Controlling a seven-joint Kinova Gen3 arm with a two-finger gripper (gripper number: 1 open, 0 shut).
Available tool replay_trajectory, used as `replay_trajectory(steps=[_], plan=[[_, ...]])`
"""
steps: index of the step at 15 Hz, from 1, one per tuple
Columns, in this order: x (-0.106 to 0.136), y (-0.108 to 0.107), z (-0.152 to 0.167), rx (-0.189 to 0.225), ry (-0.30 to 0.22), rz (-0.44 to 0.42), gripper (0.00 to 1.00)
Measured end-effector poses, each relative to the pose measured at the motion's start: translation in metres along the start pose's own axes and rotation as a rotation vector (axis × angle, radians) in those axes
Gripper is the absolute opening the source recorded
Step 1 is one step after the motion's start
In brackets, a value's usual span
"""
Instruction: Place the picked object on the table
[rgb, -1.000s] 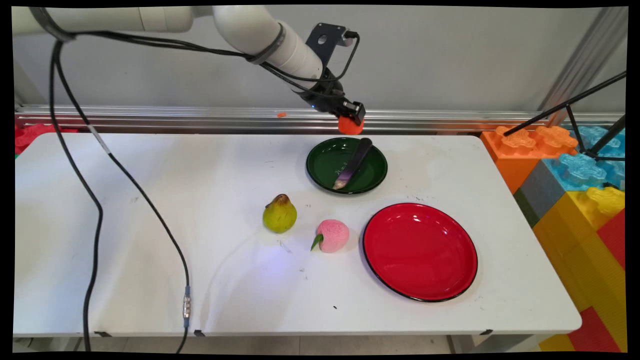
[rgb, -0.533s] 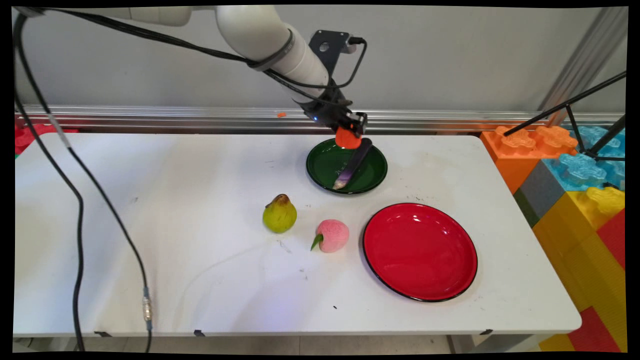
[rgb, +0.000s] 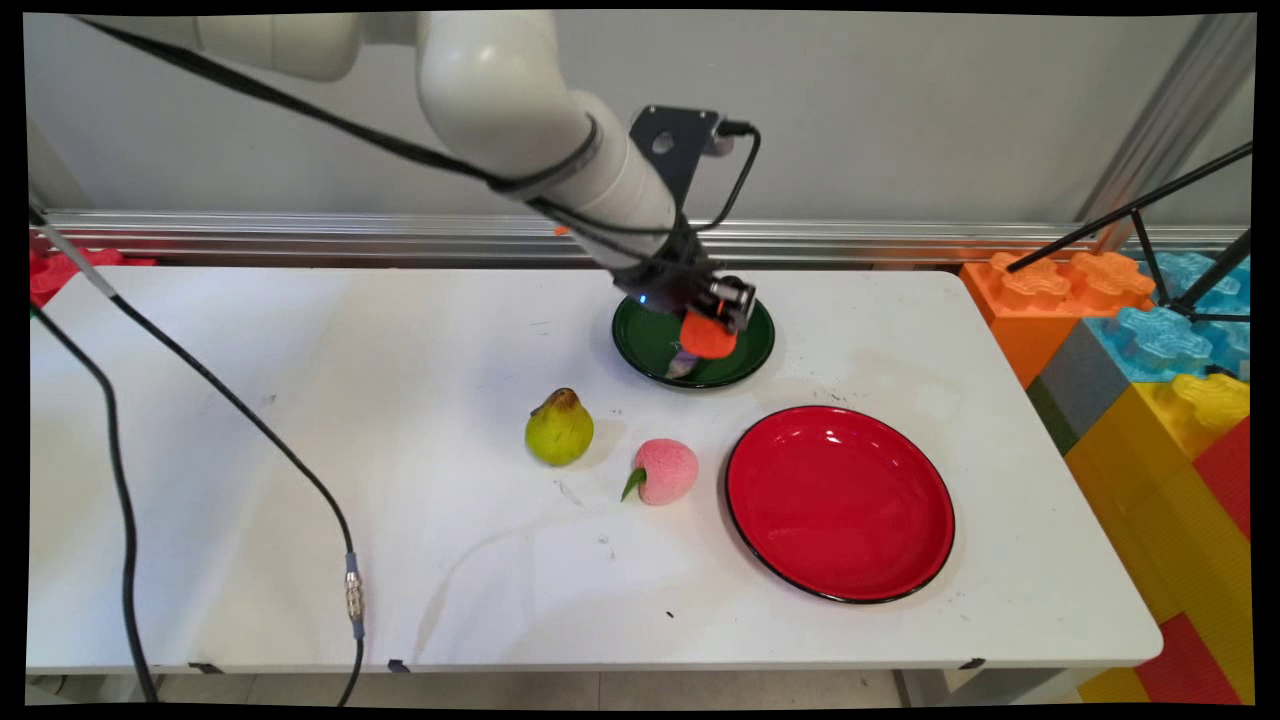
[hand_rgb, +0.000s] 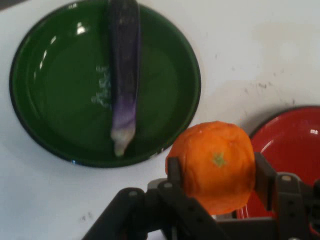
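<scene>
We see the gripper (hand_rgb: 216, 172) pinching an orange (hand_rgb: 214, 165) between its two black fingers (hand_rgb: 175, 172), one finger pressed to each side of the fruit. In the main view the orange (rgb: 708, 337) hangs above the green plate (rgb: 648, 345), not touching it. In the hand view the fruit sits over the white table between the green plate (hand_rgb: 45, 125) and the red plate (hand_rgb: 295, 135).

A purple eggplant (hand_rgb: 124, 75) lies lengthwise in the green plate, pale tip toward the near rim. We note faint whitish marks on the plate's floor beside it; they look like writing but we cannot read them. No other lettering is legible.

On the table (rgb: 300, 400), a yellow-green pear (rgb: 559, 428) stands near the middle. A pink peach (rgb: 665, 471) with a green leaf lies just beside the red plate (rgb: 840, 503), apart from it. Table surface white, with small dark specks and scuffs. Black cables (rgb: 120, 480) hang over its left side.

Behind: grey wall, metal rail (rgb: 300, 235) along the table's far edge. At right, large toy blocks (rgb: 1150, 400) in orange, blue, yellow, red, and black tripod legs (rgb: 1190, 260) over them.
</scene>
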Motion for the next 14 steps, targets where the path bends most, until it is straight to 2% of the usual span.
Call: replay_trajectory(steps=[3,8,14], plan=[[-0.022,0.0,0.002,0.015,-0.01,0.006,0.0],[-0.054,-0.016,0.017,0.05,-0.015,0.017,0.0],[-0.072,-0.035,0.04,0.072,0.001,0.015,0.0]])
